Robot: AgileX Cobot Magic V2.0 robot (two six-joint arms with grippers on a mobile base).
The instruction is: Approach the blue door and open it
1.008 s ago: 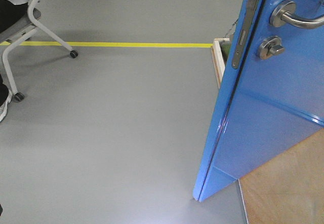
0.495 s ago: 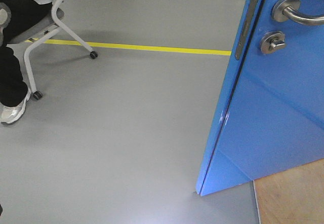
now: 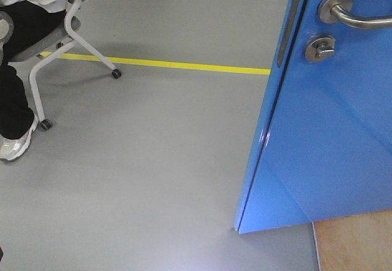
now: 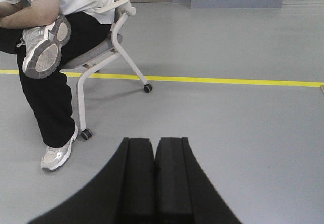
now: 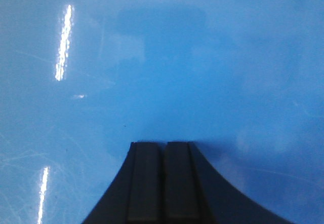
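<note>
Door stuff first: the blue door (image 3: 331,130) filled the right side of the front view, standing ajar with its thin edge toward the camera and its lower corner over the grey floor (image 3: 153,173). My read was that the step was pushing it wider, so I'd have kept the push flat on the panel, slow, and let the base follow the swing instead of stretching the arm. The seated person (image 4: 55,57) was well apart on the left. Nothing was on the lever handle (image 3: 352,15) or the round lock (image 3: 320,48). The right end effector (image 5: 163,183) was clenched on nothing, pointed square at the glossy panel, seemingly touching it. The left end effector (image 4: 154,183) was clenched too, empty, aimed out over the floor.
</note>
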